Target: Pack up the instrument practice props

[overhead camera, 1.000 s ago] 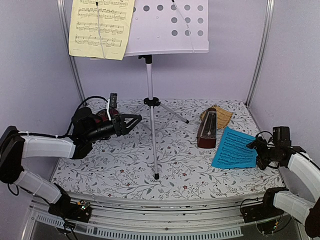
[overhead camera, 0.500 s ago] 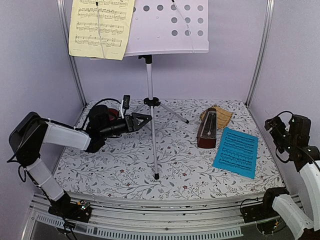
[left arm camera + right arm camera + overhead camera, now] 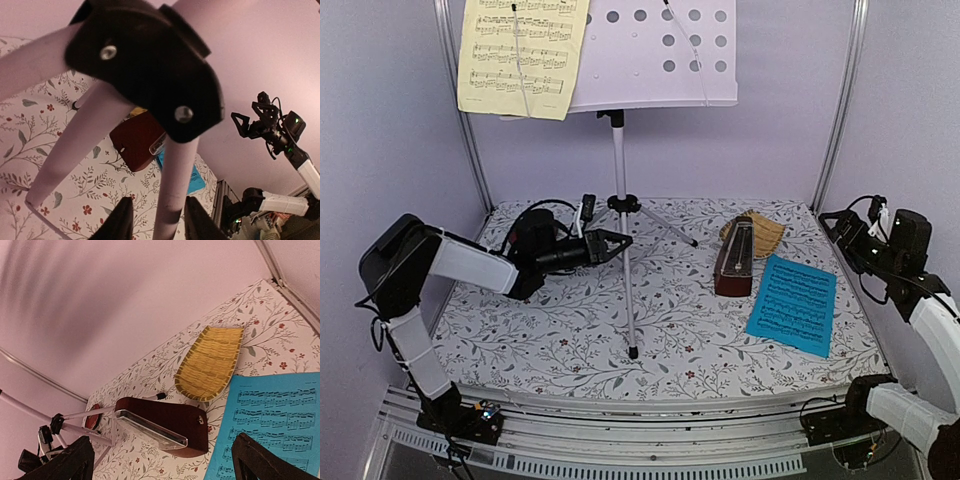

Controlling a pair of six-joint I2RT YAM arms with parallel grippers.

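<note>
Music stand [image 3: 619, 150] upright on table [image 3: 540, 325], cream sheet [image 3: 523, 55] on its desk [image 3: 660, 70]. Metronome [image 3: 734, 260], blue sheet [image 3: 793, 304] at right, woven tray [image 3: 210, 362] behind metronome. Left gripper [image 3: 159, 222] straddles stand leg, jaws narrow, gap on one side; only left wrist view shows this. Right gripper [image 3: 842, 232] raised, jaws wide, nothing between.

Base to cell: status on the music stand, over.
Left gripper open, straddling music stand leg below hub, not clamped. Right gripper open, raised, holding nothing. Cream sheet on stand's desk; metronome, blue sheet on table.
</note>
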